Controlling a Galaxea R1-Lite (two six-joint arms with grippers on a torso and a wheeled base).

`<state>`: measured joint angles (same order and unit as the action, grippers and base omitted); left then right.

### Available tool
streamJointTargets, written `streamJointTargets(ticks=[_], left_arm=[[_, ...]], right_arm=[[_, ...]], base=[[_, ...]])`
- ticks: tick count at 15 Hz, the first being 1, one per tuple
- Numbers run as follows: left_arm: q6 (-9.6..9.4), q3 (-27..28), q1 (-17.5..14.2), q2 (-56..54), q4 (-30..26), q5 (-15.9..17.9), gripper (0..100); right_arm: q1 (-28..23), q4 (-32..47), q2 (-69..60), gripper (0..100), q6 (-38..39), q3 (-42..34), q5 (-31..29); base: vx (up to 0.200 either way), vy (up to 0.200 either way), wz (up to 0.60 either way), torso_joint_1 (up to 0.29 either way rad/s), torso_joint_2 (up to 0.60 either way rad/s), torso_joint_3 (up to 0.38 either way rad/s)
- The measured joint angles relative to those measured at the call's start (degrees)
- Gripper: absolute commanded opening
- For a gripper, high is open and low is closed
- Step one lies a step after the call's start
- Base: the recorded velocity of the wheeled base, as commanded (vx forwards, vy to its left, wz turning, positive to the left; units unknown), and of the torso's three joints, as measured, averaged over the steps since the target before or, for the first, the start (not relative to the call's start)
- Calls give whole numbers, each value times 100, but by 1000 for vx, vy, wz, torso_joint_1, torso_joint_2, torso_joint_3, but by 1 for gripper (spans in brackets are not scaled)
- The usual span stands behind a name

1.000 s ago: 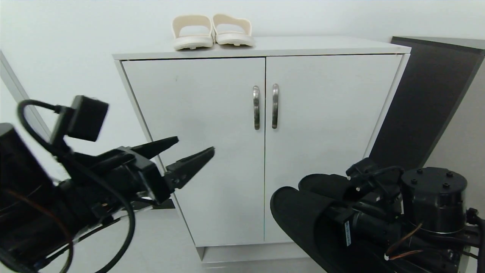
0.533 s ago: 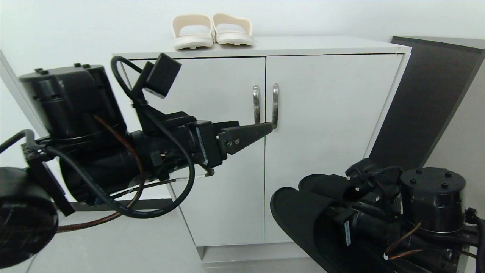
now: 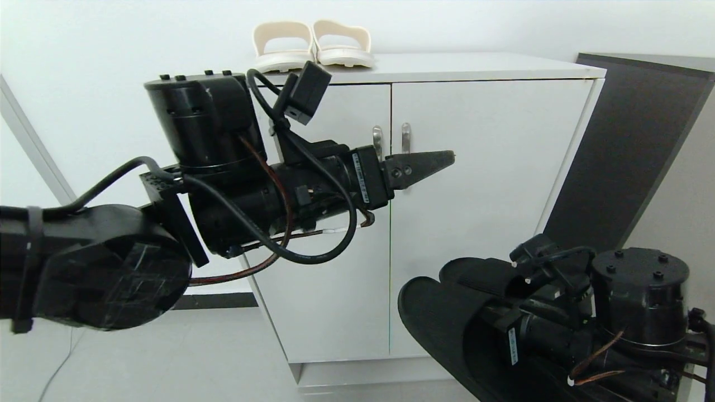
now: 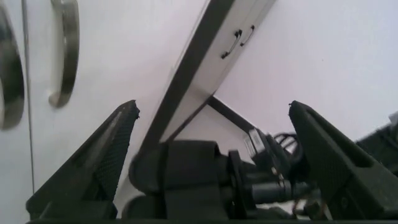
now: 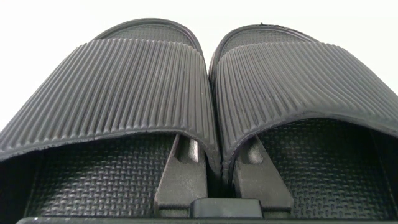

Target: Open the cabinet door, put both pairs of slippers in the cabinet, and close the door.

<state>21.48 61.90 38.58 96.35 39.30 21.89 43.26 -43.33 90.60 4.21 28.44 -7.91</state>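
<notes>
Left gripper (image 3: 444,158) has swung up to the cabinet's (image 3: 475,67) centre handles (image 3: 406,134), fingers (image 4: 99,168) spread; right gripper (image 5: 221,177) pinches the black slippers (image 3: 447,318) low before the shut right door (image 3: 491,212), so straddling both handles or door-swing hitting the slippers is the risk.

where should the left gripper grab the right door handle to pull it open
Take the right door handle at mid-bar, from the front, one finger each side. It is a slim upright metal bar standing off the cabinet door, leaving room behind; the open left gripper hovers close by.
</notes>
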Motion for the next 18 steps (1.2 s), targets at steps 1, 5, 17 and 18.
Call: streamJointTargets(ticks=[1, 5, 17, 18], left_arm=[[-6, 116, 0, 127, 2, -138, 100], [-55, 585, -33, 546, 2, -449, 100], [-262, 1370, -323, 1268, -252, -662, 100], [-262, 1389, -328, 1298, -250, -644, 100]], right_arm=[[1, 2, -4, 0, 0, -2, 0], [11, 2, -13, 0, -7, -9, 1], [12, 5, -26, 0, -73, -22, 1], [12, 2, -26, 0, -76, -24, 0]], base=[[0, 0, 0, 0, 0, 0], [0, 0, 0, 0, 0, 0], [0, 0, 0, 0, 0, 0], [0, 0, 0, 0, 0, 0]])
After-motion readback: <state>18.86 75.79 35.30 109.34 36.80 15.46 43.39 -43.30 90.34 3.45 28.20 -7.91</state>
